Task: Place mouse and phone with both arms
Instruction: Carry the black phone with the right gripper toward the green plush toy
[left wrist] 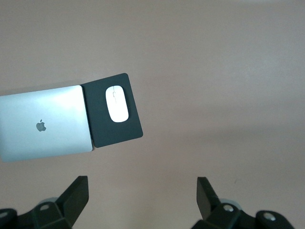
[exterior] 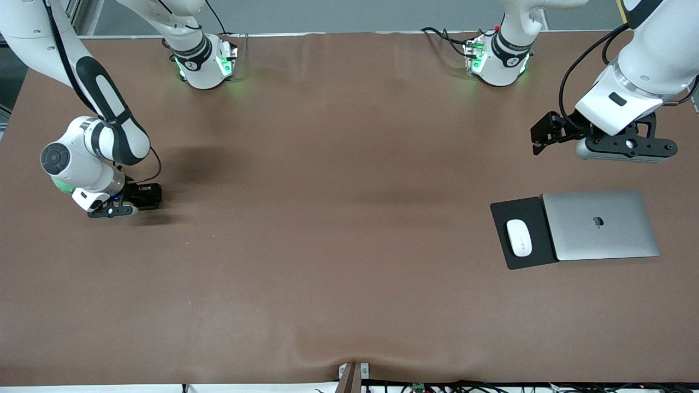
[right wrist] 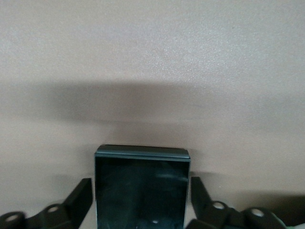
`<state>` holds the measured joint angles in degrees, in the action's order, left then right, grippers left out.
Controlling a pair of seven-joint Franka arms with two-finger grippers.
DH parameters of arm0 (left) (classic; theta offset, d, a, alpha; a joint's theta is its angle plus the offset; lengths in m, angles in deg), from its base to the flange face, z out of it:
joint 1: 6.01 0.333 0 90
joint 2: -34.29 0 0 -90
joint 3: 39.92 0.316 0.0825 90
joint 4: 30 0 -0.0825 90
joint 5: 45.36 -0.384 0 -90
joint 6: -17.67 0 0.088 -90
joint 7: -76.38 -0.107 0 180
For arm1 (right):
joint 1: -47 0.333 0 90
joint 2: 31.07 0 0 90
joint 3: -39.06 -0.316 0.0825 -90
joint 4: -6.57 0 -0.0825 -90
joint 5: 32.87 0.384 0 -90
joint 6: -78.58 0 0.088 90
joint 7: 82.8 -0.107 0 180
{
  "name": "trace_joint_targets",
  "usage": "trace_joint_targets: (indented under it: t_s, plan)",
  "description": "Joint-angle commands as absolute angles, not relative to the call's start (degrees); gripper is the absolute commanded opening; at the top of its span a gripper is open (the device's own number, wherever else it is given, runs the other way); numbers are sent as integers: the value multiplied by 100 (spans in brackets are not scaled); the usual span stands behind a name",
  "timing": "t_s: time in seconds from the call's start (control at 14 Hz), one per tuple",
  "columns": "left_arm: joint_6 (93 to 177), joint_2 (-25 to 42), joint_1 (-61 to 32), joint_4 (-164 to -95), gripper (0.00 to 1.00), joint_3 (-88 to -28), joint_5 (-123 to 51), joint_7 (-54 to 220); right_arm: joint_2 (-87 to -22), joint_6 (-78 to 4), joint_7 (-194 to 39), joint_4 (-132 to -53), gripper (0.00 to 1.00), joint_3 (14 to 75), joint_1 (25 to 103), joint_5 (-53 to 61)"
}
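We see the small white oval mouse (exterior: 519, 237) lying on a flat black mouse pad (exterior: 505, 213) beside a closed silver laptop (exterior: 600, 225), toward the brown desk's (exterior: 327, 218) left-arm end; left gripper (exterior: 538, 143) spread wide, empty, over bare desk; right gripper (right wrist: 140, 200) low by the right-arm edge, fingers (right wrist: 82, 193) flanking the glossy black phone (right wrist: 140, 188), slightly apart from it

The phone (right wrist: 141, 188) runs off the right wrist view's edge and hides beneath the right gripper (exterior: 143, 197) in the front view, while the laptop (left wrist: 45, 123) is clipped in the left wrist view.
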<state>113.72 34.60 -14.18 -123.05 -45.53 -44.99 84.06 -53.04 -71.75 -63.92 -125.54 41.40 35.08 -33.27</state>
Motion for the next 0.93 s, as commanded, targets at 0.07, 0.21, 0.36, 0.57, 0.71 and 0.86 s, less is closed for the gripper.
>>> trace_joint_targets:
  t_s: [0.07, 0.21, 0.36, 0.57, 0.71, 0.86]
  plan:
    - [11373, 3464, -1409, -12281, 100, -4545, -4554, 8306, -5243, -7224, -6311, -12614, 100, 4055, 3364, -3410]
    - [11268, 3464, -1418, -12290, 100, -4545, -4554, 8289, -5173, -7127, -6346, -12614, 100, 4055, 3381, -3410]
    - [11188, 3464, -1409, -12282, 100, -4545, -4554, 8280, -4981, -6899, -6399, -12553, 100, 4046, 3425, -3410]
    - [11188, 3464, -1418, -12273, 100, -4545, -4554, 8271, -4585, -6488, -6618, -12325, 100, 4038, 3574, -3410]
    - [11197, 3464, -1409, -12273, 100, -4545, -4562, 8263, -4444, -5760, -6811, -11896, 100, 4037, 3706, -3410]
    - [11197, 3464, -1409, -12264, 100, -4545, -4580, 8263, -4426, -4942, -6996, -11299, 100, 4020, 3777, -3419]
